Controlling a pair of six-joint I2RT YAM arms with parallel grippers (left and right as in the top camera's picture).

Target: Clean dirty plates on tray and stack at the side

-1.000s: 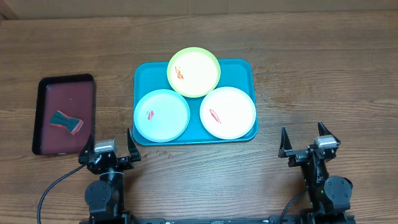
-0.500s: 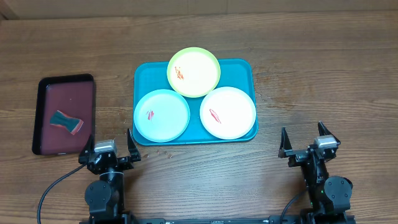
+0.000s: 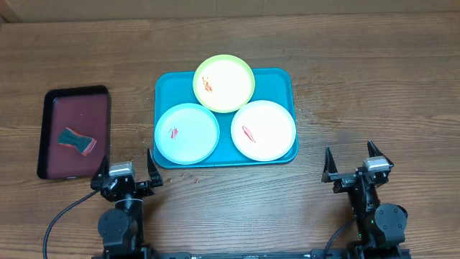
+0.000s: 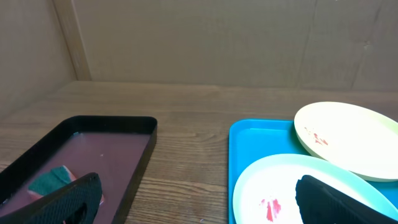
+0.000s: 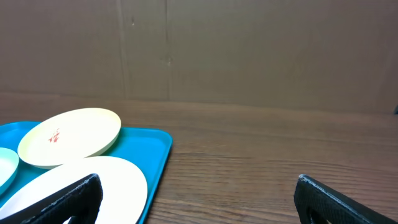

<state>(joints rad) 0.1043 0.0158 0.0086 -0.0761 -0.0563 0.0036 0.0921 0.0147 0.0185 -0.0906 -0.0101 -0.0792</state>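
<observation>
**Ana:** What lies furthest left of the turquoise tray [image 3: 284,80]?

**Ben:** A smaller maroon tray [image 3: 79,108] with a black rim, well apart from it on the wooden table [image 3: 374,86]. A sponge [image 3: 76,141], teal with a reddish edge, lies in its near half.

**Ana:** And the left gripper [image 3: 127,167]?

**Ben:** It sits just off the turquoise tray's near left corner, toward the front of the table. Its two fingers stand wide apart with nothing between them. The left wrist view shows both dark fingertips at the bottom corners, with the maroon tray and two of the plates beyond.

**Ana:** Where are the plates?

**Ben:** All three are on the turquoise tray. The light blue plate [image 3: 187,133] fills its near left part and has a small red smear left of its centre. The yellow-green plate [image 3: 224,83] is at the far middle, its rim reaching out over the tray's far edge, with an orange-red smear on its left side. Its near edge meets the rims of the other two, and which lies on top cannot be told. The white plate [image 3: 263,130] takes the near right part and carries a slanted red streak.

**Ana:** And the right gripper [image 3: 351,160]?

**Ben:** It is off the tray's near right corner, farther from that corner than the left gripper is from its own. Its fingers are spread wide, gripping nothing, over bare wood.
</observation>
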